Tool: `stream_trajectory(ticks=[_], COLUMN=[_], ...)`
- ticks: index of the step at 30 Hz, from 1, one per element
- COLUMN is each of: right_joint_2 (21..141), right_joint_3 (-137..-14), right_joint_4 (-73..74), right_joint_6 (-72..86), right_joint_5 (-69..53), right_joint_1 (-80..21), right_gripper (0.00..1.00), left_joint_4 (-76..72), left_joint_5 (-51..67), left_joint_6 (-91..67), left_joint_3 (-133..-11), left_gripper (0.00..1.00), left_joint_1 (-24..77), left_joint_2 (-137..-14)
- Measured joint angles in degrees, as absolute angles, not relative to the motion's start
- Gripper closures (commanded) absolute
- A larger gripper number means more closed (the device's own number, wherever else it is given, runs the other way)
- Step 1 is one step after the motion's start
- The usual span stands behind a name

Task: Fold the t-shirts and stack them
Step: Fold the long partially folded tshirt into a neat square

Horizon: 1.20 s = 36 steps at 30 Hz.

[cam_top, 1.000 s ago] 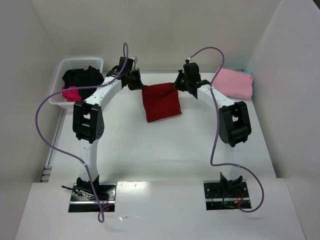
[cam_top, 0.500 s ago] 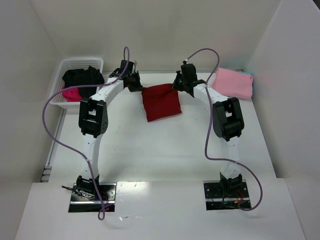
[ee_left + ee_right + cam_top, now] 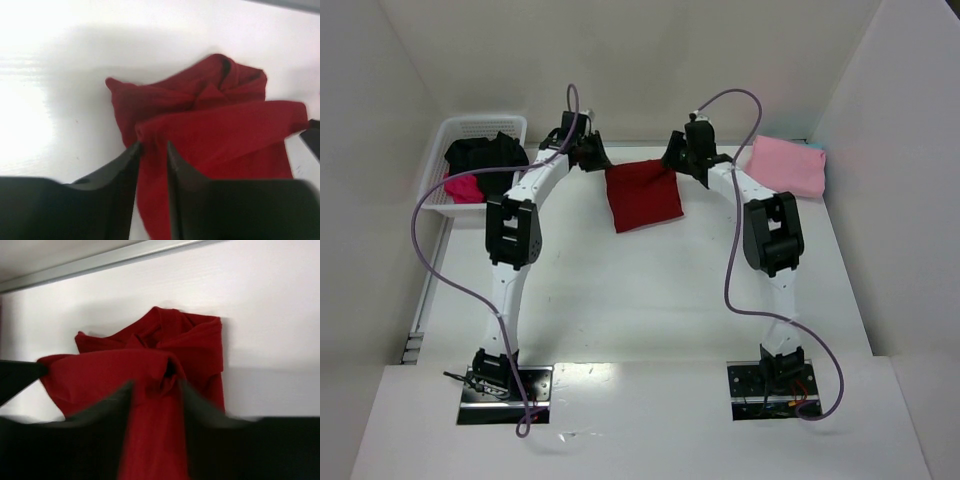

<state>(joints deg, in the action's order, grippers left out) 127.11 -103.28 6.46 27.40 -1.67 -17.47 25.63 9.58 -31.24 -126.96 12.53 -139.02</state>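
Note:
The dark red t-shirt [image 3: 642, 197] lies folded at the far middle of the table, its far edge bunched and slightly raised. My left gripper [image 3: 595, 160] is at its far left corner and my right gripper [image 3: 675, 165] at its far right corner. In the left wrist view the gripper [image 3: 153, 146] has its jaws parted, with a ridge of the red cloth [image 3: 215, 120] lying loose between them. In the right wrist view the gripper [image 3: 156, 385] stands wider open around a pucker of the red cloth [image 3: 110, 370]. A light pink t-shirt [image 3: 788, 165], folded square, lies at the far right.
A white basket [image 3: 485, 125] at the far left holds a black t-shirt [image 3: 485, 155] and a magenta one [image 3: 463, 187]. White walls close in the table on three sides. Purple cables loop from both arms.
Both grippers were shut on the red shirt's far corners and have now parted their jaws. Both arms reached a little farther back, and the shirt's far edge shifted with them.

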Motion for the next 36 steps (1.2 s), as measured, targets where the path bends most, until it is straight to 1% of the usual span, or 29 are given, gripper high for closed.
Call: stream_trajectory(ticks=[1, 2, 3, 5, 6, 8, 10, 11, 14, 17, 23, 26, 29, 33, 36], right_joint_2=[127.79, 128.25, 128.73, 129.25, 129.32, 129.34, 129.34, 129.34, 129.1, 127.2, 120.25, 117.4, 114.72, 113.58, 113.58], right_joint_3=[-103.59, -103.63, -103.63, -103.61, -103.63, -103.66, -103.83, -103.85, -103.5, -99.96, -87.22, -82.94, -79.85, -78.67, -78.13], right_joint_4=[6.44, 6.42, 6.52, 6.72, 6.83, 6.79, 6.81, 6.85, 6.74, 6.42, 6.46, 7.03, 6.96, 6.79, 6.5], right_joint_6=[27.31, 27.35, 27.38, 27.38, 27.27, 27.0, 26.74, 26.55, 25.43, 24.08, 22.79, 22.72, 22.7, 22.85, 23.07], right_joint_5=[-1.56, -1.3, -1.13, -0.73, -0.62, -0.36, -0.27, -0.32, -1.1, -2.87, -5.15, -6.04, -7.33, -8.93, -10.68], right_joint_1=[-17.23, -17.02, -16.75, -16.27, -16.14, -15.9, -15.55, -15.49, -15.29, -15.11, -14.98, -14.83, -14.61, -14.52, -14.48], right_gripper=[0.34, 0.28, 0.12, 0.02, 0.0, 0.0, 0.0, 0.0, 0.0, 0.0, 0.01, 0.1, 0.1, 0.1, 0.14], left_joint_4=[25.85, 25.98, 26.26, 27.24, 27.55, 28.1, 28.47, 28.53, 28.45, 27.38, 25.08, 24.05, 23.79, 23.77, 22.61], left_joint_5=[9.69, 9.82, 9.82, 9.69, 9.52, 9.1, 8.67, 8.6, 9.54, 12.56, 17.32, 18.92, 19.94, 19.77, 19.51], left_joint_6=[-31.42, -31.62, -31.44, -31.55, -31.55, -31.51, -31.4, -31.33, -30.79, -29.67, -28.6, -28.71, -28.73, -29.08, -30.44], left_joint_3=[-128.16, -129.16, -129.86, -130.89, -131.15, -131.31, -131.68, -131.66, -128.7, -121.14, -103.13, -95.9, -92.2, -91.07, -91.07], left_gripper=[0.58, 0.47, 0.41, 0.36, 0.29, 0.2, 0.16, 0.11, 0.07, 0.0, 0.0, 0.0, 0.0, 0.0, 0.0], left_joint_1=[12.4, 12.19, 11.99, 11.49, 11.25, 10.7, 10.39, 10.17, 9.65, 9.28, 10.33, 11.51, 12.86, 14.9, 16.25], left_joint_2=[-139.98, -140.94, -141.64, -142.69, -142.93, -143.0, -142.96, -142.8, -140.7, -135.79, -124.14, -119.92, -118.48, -118.43, -118.48])
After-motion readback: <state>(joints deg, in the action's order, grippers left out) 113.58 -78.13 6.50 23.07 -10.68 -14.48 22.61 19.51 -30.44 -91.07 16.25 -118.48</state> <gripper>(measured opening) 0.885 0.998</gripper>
